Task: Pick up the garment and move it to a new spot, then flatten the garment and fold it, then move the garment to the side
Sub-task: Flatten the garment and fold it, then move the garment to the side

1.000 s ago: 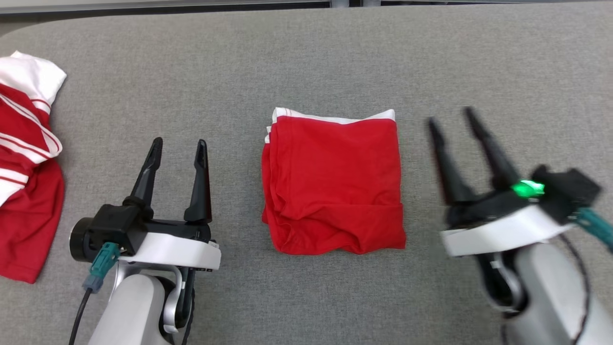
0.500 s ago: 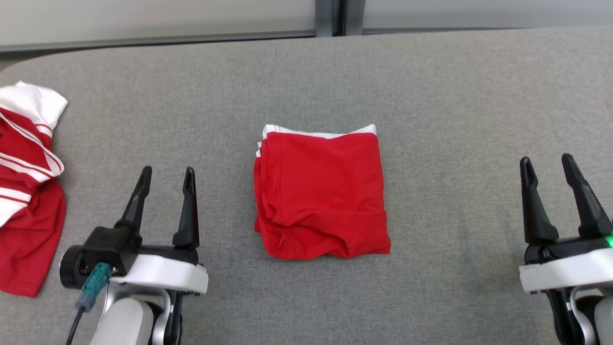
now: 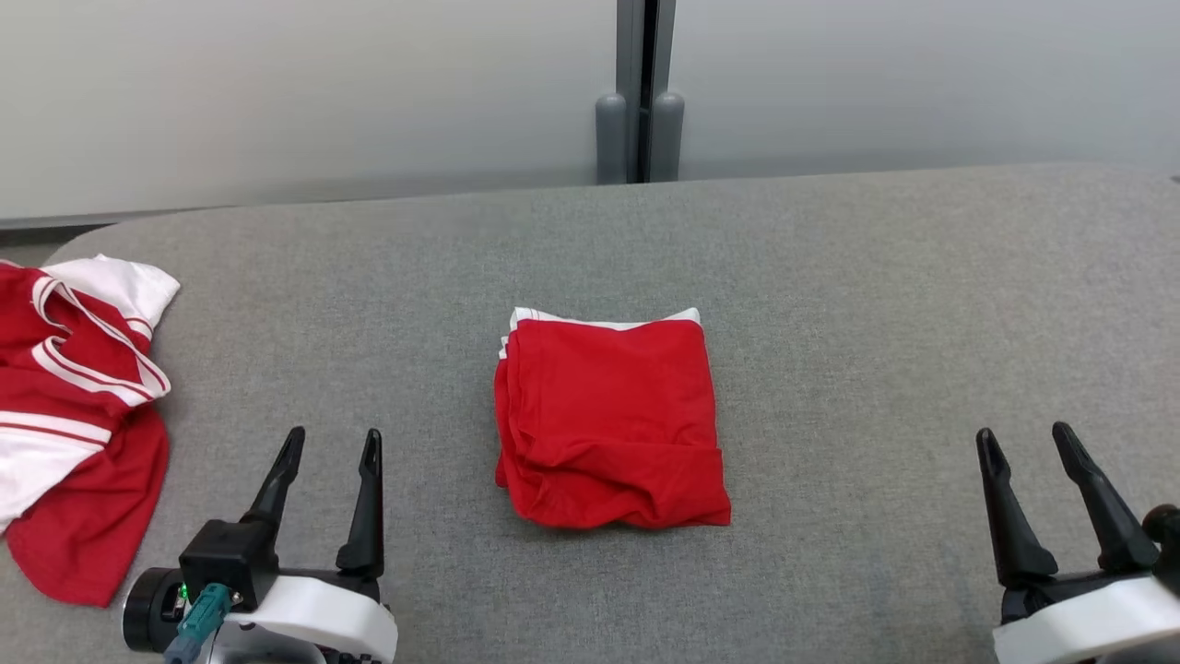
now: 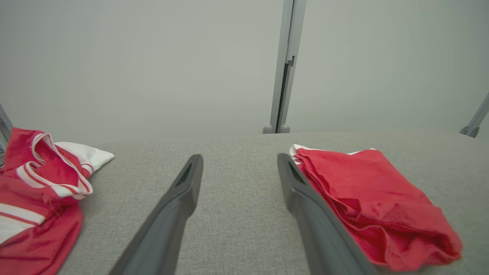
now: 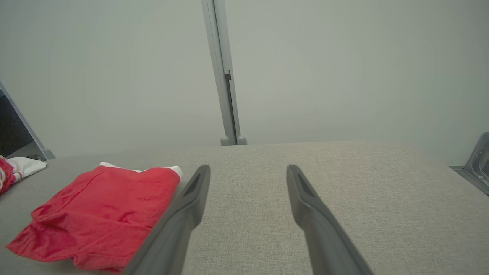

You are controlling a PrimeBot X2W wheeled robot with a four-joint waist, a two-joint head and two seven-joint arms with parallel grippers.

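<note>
From above, the head view gives the folded red garment (image 3: 610, 420) as a near-square packet in the middle of the grey tabletop (image 3: 876, 304), a white hem peeking out along its far edge. The left gripper (image 3: 334, 433) hovers near the garment's left side and the right gripper (image 3: 1022, 431) well apart from its right side. Both have their fingers spread with nothing between them, and neither touches the cloth.

The left wrist view, low over the tabletop, adds the stacked layers along the garment's edge and the rumpled near corner. The cloth lies just beside the right-hand finger, though it is hard to say from this angle whether the two meet.

A second, red-and-white striped garment (image 3: 78, 406) lies crumpled at the tabletop's left end, well apart from the folded one. The right wrist view has the folded garment to the left of its fingers, and at its right edge what may be a metal frame (image 5: 477, 160).
</note>
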